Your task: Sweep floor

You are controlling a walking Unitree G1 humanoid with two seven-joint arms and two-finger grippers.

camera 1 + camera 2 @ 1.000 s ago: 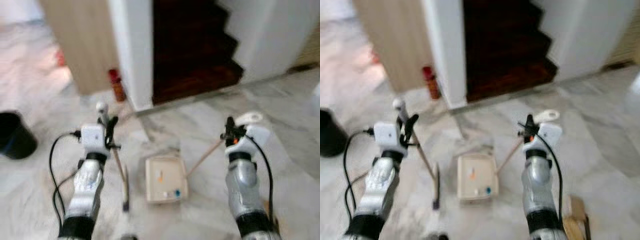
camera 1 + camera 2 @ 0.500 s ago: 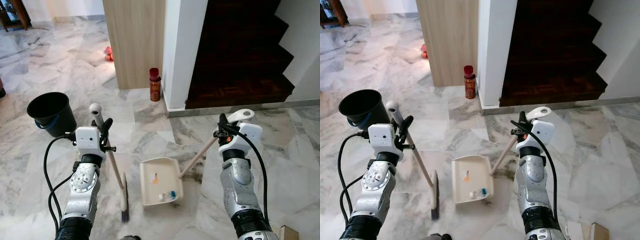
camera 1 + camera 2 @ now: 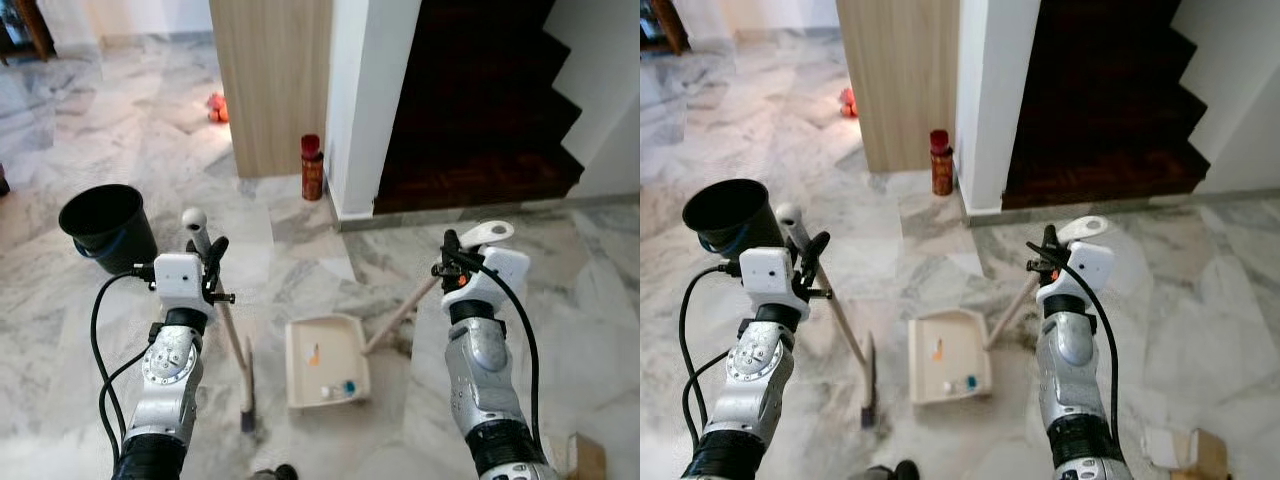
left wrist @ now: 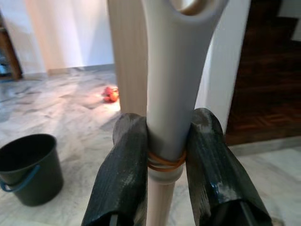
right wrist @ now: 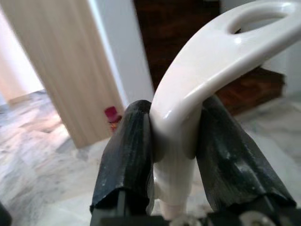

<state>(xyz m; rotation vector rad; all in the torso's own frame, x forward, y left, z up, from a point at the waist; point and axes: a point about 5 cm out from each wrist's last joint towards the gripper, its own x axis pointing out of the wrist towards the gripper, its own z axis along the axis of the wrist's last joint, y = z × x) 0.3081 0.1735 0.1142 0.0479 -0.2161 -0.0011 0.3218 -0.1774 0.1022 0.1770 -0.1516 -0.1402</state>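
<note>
While your robot stands on the marble floor (image 3: 90, 360) before a dark stairwell, both of its hands are clamped on cleaning tools.

Left hand: your left hand (image 4: 160, 141) has its two black fingers (image 4: 124, 165) pressed tight on either side of the broom (image 3: 228, 325), just below the pale grey cap at the top of the wooden stick, where an orange rubber band circles it.

Broom: it leans from that hand down toward the robot's right, and its dark bristle head rests on the floor just left of the dustpan.

Right hand: your right hand (image 5: 171, 141) grips the white looped top of the dustpan handle (image 3: 405, 310), fingers shut on both sides of it.

Dustpan: the cream dustpan (image 3: 325, 358) lies flat on the floor between the two arms, its stick slanting up to the right hand. Inside you can see an orange scrap, a small white bit and a blue bit.

Bucket: a black bucket (image 3: 105, 225) with a blue handle stands on the floor to the robot's left, beyond the left hand.

Background: a red canister (image 3: 312, 167) stands at the foot of a white pillar (image 3: 365, 100), beside a wooden panel (image 3: 270, 80). A small red-orange object (image 3: 215, 108) lies farther back on the floor. A cardboard piece (image 3: 1185, 450) sits at the lower right.
</note>
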